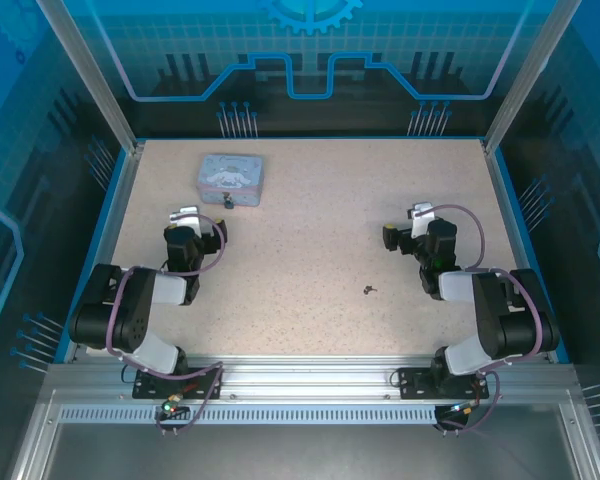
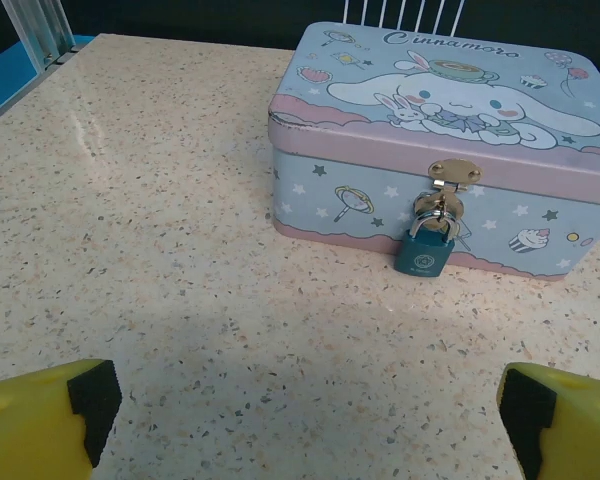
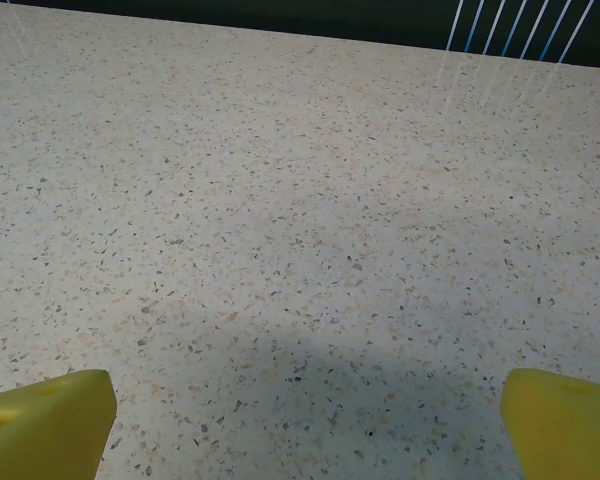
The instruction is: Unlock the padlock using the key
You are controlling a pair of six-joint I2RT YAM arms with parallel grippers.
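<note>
Padlock (image 2: pixel 425 253): hangs shut from the hasp on the front wall of the tin (image 2: pixel 430 130), far left on the table (image 1: pixel 310 230), its body just above the surface. No keyhole shows, so I judge it sits on the underside.
Key (image 1: pixel 369 291): lies flat on the bare table, well apart from the padlock and nearer the right arm. It is too small to tell which way it points.
Left gripper (image 2: pixel 305 415): jaws spread wide and empty, aimed at the tin's front with the padlock ahead and a little to the right.
Right gripper (image 3: pixel 305 430): jaws spread wide and empty over bare table.
Risk, pickup: the key is thin and lies flush, so fingers closing on it could skate over it or flick it away.
Risk, grip angle: if it is pinched crooked or by the blade, the tip will not line up with the keyhole.
Risk, swinging lock: the padlock dangles loose, so a push from the key would likely swing it aside unless the left gripper steadies it.
Risk, tin: it looks light, and a sideways shove may slide or tip it.
Risk, access: the keyhole sits low near the table, leaving little room to bring the key in from below.
</note>
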